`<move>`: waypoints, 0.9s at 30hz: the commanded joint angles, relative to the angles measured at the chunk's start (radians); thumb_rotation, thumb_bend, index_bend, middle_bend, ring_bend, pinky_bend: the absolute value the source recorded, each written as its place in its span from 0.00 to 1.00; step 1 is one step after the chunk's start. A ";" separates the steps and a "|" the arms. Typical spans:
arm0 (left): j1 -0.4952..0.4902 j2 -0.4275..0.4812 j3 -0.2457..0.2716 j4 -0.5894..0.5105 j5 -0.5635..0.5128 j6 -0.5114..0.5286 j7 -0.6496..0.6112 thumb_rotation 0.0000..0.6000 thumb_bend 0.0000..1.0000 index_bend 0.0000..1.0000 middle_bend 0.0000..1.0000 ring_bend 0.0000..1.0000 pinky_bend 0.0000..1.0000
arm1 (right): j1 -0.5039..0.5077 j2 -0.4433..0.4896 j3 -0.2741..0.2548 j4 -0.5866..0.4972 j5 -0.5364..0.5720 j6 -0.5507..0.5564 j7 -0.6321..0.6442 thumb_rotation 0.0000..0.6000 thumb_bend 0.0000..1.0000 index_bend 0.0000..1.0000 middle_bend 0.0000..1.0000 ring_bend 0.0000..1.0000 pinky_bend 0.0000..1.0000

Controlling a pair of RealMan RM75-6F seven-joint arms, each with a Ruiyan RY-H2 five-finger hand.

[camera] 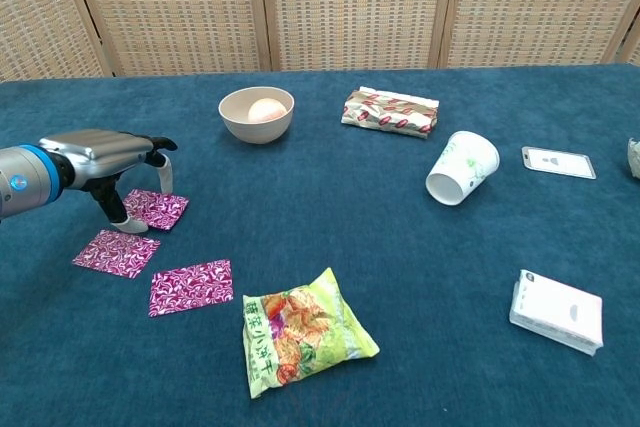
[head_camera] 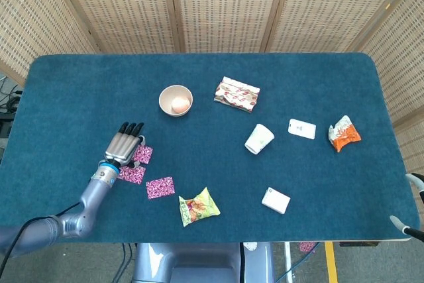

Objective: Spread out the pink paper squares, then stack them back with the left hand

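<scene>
Left hand [camera: 105, 152] is seen palm-down over the far pink square [camera: 155, 209], fingers extended and slightly arched, thumb tip planted on that square's near-left corner; nothing is gripped, though whether the paper is being pinned or dragged cannot be told. Three pink paper squares are laid apart on the blue table [head_camera: 199, 77]: the far one under the hand, a second [camera: 115, 252] at 7 o'clock of it, just beside, a third [camera: 191, 285] at 5 o'clock of the first, near the snack bag [camera: 300, 339]. Spreading is judged done; restacking is judged to be beginning. For the next move, the far square would need sliding toward 7 o'clock onto its neighbour, with light downward pressure so the thin paper is not creased. Right hand is seen only by its fingertips, at the right edge of the head view.
</scene>
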 commanded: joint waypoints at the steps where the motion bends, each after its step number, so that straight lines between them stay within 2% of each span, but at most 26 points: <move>1: 0.004 0.013 -0.002 -0.018 0.007 0.011 -0.005 0.95 0.26 0.43 0.00 0.00 0.00 | 0.000 0.001 0.000 0.001 -0.001 0.001 0.001 1.00 0.13 0.17 0.20 0.00 0.00; 27: 0.055 0.129 0.036 -0.306 -0.001 0.112 0.015 0.95 0.26 0.43 0.00 0.00 0.00 | 0.012 -0.007 -0.003 0.010 -0.016 -0.004 0.013 1.00 0.13 0.17 0.20 0.00 0.00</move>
